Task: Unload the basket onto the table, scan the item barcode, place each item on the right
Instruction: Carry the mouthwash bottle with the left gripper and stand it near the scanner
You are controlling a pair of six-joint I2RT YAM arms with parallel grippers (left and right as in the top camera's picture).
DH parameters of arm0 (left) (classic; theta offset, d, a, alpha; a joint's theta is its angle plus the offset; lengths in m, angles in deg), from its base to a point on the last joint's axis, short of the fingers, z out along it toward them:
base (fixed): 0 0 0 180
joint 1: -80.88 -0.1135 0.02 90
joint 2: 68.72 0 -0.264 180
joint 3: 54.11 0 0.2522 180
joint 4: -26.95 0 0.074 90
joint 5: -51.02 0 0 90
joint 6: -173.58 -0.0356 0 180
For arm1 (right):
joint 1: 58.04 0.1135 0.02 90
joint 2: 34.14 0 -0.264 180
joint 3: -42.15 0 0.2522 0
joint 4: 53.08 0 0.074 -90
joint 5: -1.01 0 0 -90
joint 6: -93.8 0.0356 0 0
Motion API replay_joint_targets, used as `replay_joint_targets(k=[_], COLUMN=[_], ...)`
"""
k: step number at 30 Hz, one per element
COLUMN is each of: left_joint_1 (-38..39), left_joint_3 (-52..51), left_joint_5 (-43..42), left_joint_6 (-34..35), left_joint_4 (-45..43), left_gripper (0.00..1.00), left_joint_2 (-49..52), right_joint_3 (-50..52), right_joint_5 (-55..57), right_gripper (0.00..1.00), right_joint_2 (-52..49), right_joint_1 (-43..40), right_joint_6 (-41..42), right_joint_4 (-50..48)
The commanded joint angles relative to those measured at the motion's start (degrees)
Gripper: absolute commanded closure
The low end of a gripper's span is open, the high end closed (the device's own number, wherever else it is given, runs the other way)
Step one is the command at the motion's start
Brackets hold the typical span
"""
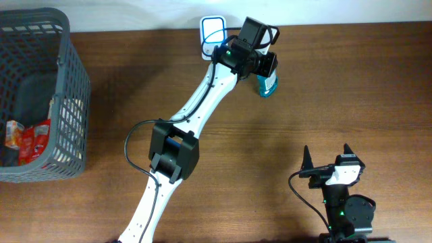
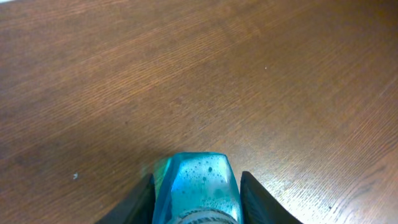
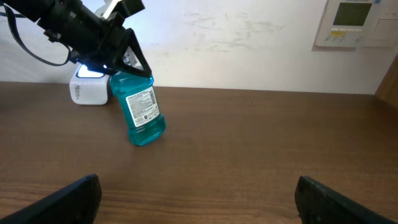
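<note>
Back edge of counter [image 1: 337, 81] — left end effector [image 1: 263, 67] clamps tilted blue bottle [image 3: 142, 109] beside scanner [image 1: 213, 30]; front edge — right end effector [image 1: 327, 154] gapes wide.

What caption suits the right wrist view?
Left pincer grips a tilted plastic bottle of blue liquid beside a small white glowing box on a brown wooden table.

You've got blue-green bottle [image 3: 140, 112] of liquid, white printed label showing, tilted, cap end up, base low by tabletop; white scanner [image 3: 87, 92] just beside, lit blue
</note>
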Motion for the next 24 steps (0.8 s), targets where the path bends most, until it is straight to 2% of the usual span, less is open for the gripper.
replay_joint_targets(k=[1, 3, 6, 8, 11, 13, 16, 18, 24], left_joint_1=[0.7, 0.7, 0.7, 0.7, 0.7, 0.7, 0.7, 0.7, 0.7], left_joint_3=[2.9, 4.4, 5.7, 6.2, 6.4, 6.4, 6.4, 6.4, 7.3], left_joint_5=[-0.1, -0.7, -1.1, -1.2, -4.4, -7.3, -7.2, -7.3, -7.2], left_joint_6=[-0.7, -0.7, -0.7, -0.7, -0.7, -0.7, -0.7, -0.7, -0.7], left_joint_4=[-0.4, -0.2, 0.2, 0.2, 0.4, 0.9, 1.7, 1.8, 1.7], left_gripper=[0.50, 0.33, 0.27, 0.27, 0.38, 0.39, 0.42, 0.48, 0.44], left_joint_2=[-0.8, -0.8, -0.8, -0.8, -0.8, -0.8, -0.8, -0.8, -0.9], right_joint_3=[0.5, 0.5, 0.5, 0.5, 0.5, 0.5, 0.5, 0.5, 0.5], right_joint_5=[0.7, 0.7, 0.7, 0.7, 0.7, 0.7, 0.7, 0.7, 0.7], right_gripper=[0.02, 0.02, 0.01, 0.02, 0.02, 0.02, 0.02, 0.02, 0.02], right_joint_2=[0.4, 0.4, 0.4, 0.4, 0.4, 0.4, 0.4, 0.4, 0.4], right_joint_1=[-0.4, -0.4, -0.4, -0.4, -0.4, -0.4, -0.4, -0.4, -0.4], right_joint_6=[0.5, 0.5, 0.5, 0.5, 0.5, 0.5, 0.5, 0.5, 0.5], right_joint_4=[0.2, 0.2, 0.2, 0.2, 0.2, 0.2, 0.2, 0.2, 0.2])
